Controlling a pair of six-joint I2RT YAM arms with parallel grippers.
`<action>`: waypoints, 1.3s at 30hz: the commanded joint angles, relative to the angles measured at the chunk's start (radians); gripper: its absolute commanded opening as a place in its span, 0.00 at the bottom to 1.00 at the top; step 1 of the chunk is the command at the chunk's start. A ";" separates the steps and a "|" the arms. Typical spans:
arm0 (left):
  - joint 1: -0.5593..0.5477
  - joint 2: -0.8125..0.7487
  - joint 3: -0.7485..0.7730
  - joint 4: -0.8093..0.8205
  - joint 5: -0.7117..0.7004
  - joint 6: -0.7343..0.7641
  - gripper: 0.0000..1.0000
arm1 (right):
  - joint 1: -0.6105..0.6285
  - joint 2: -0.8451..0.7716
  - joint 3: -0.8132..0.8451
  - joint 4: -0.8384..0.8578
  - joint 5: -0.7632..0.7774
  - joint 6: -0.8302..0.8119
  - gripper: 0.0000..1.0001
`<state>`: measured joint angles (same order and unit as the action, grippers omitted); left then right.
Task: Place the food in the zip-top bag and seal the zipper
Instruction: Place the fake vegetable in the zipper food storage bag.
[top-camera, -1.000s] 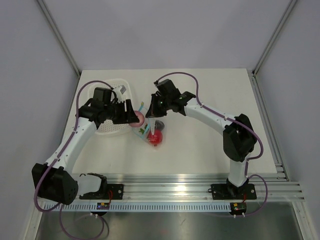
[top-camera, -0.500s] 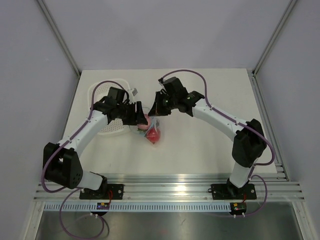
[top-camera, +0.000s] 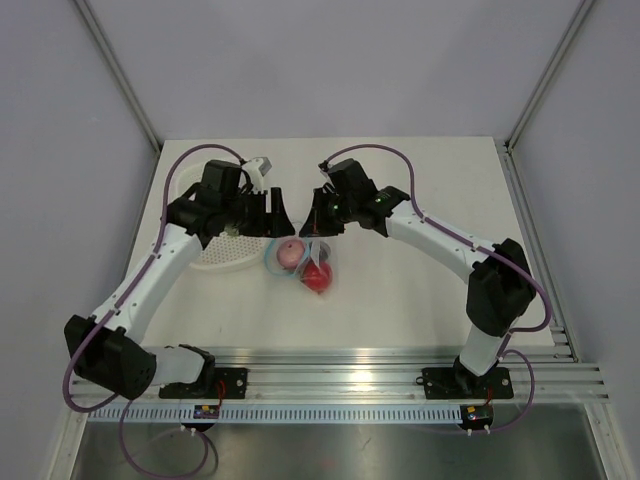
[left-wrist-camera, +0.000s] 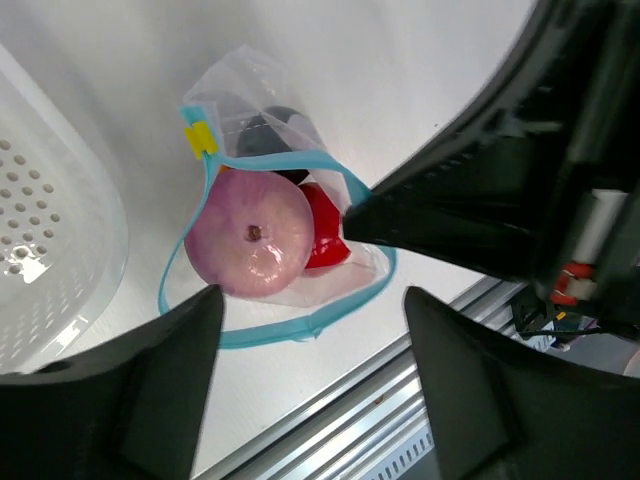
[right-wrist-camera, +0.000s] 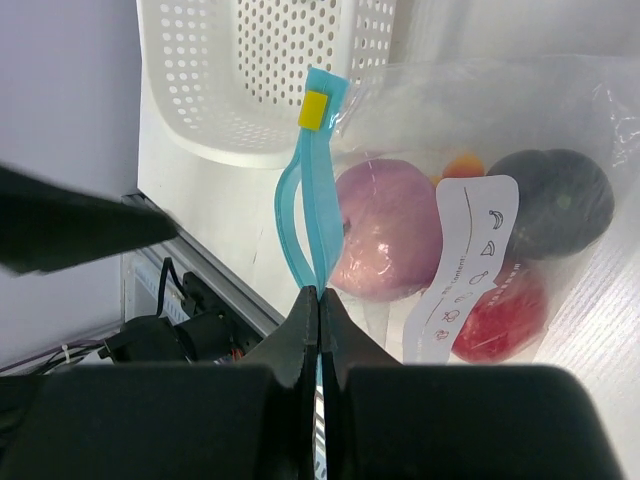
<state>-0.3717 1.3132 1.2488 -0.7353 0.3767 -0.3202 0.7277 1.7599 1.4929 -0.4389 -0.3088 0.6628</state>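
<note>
Left gripper (top-camera: 277, 212) has let go: jaws wide, empty, at 11 o'clock of the zip-top bag (left-wrist-camera: 250, 80). Pink piece (left-wrist-camera: 250, 245) now rests in the mouth beside the red piece (left-wrist-camera: 325, 225). Right gripper (right-wrist-camera: 320, 300) is clamped on the zipper (right-wrist-camera: 318, 200). Sealing likely next.

one bag (right-wrist-camera: 480, 100), one basket (right-wrist-camera: 300, 60), two arms (top-camera: 150, 280)

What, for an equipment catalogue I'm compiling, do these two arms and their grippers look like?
They match. The left arm and right arm have white tubular links joined by bulky black joints, with a purple cable looping loosely along each. The left gripper and right gripper are black, each with two tapering, wedge-shaped fingers. No legible markings show.
</note>
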 joint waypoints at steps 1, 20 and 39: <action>-0.003 -0.081 0.043 -0.041 -0.065 0.049 0.63 | 0.007 -0.057 0.004 0.035 -0.023 -0.005 0.00; 0.005 -0.028 -0.233 0.114 -0.193 -0.051 0.37 | 0.007 -0.120 -0.048 0.037 -0.050 -0.043 0.00; -0.016 -0.146 -0.258 0.377 0.091 -0.376 0.00 | 0.007 -0.114 0.024 -0.142 0.157 -0.199 0.00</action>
<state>-0.3809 1.1397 1.0203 -0.4808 0.4339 -0.6140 0.7277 1.6539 1.5032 -0.5488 -0.2371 0.5220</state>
